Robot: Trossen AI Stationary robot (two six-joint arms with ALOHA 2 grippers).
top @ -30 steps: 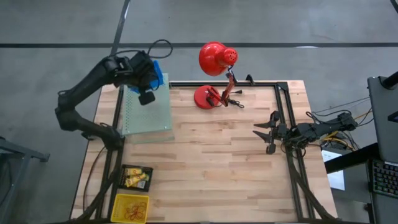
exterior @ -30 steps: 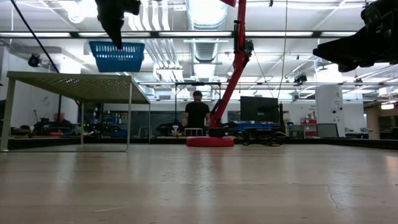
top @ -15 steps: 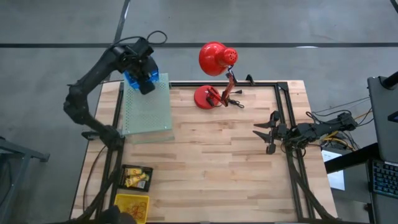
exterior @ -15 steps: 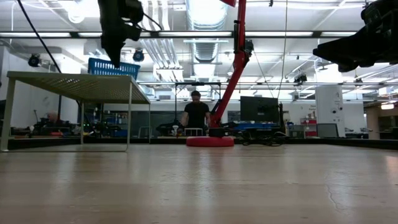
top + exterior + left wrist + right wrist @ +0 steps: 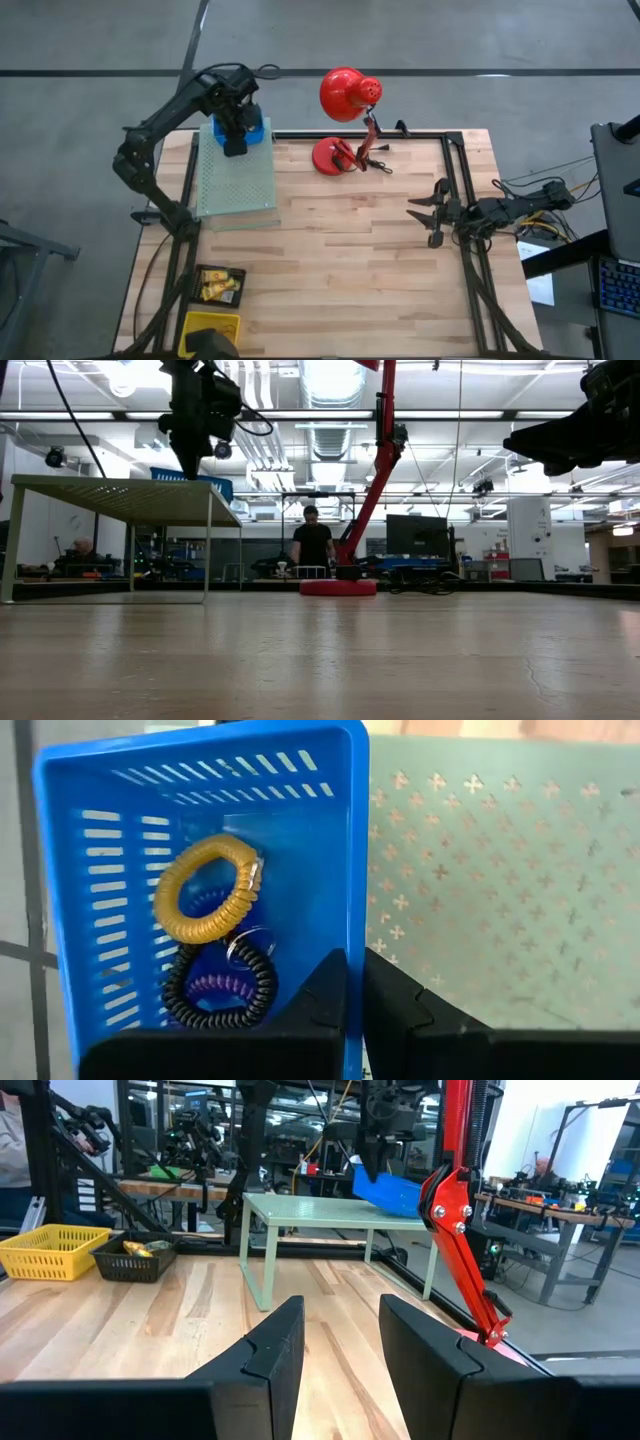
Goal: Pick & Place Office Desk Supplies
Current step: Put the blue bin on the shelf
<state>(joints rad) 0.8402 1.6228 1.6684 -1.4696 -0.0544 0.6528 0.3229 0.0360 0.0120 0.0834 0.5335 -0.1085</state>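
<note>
Left gripper (image 5: 355, 1005) pinches the wall of the blue basket (image 5: 300, 840) holding coiled rings (image 5: 207, 890) over the green perforated shelf (image 5: 237, 175)'s far corner; edge placement risks tipping; right gripper (image 5: 432, 216) waits part open.

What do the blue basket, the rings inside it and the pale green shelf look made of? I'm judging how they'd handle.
The blue basket looks like moulded plastic: glossy, slotted walls. The yellow ring and black ring look like springy plastic coils, faintly ribbed. The pale green shelf seems painted sheet metal, matte, punched with small crosses. The left gripper clamps the basket's wall.
</note>
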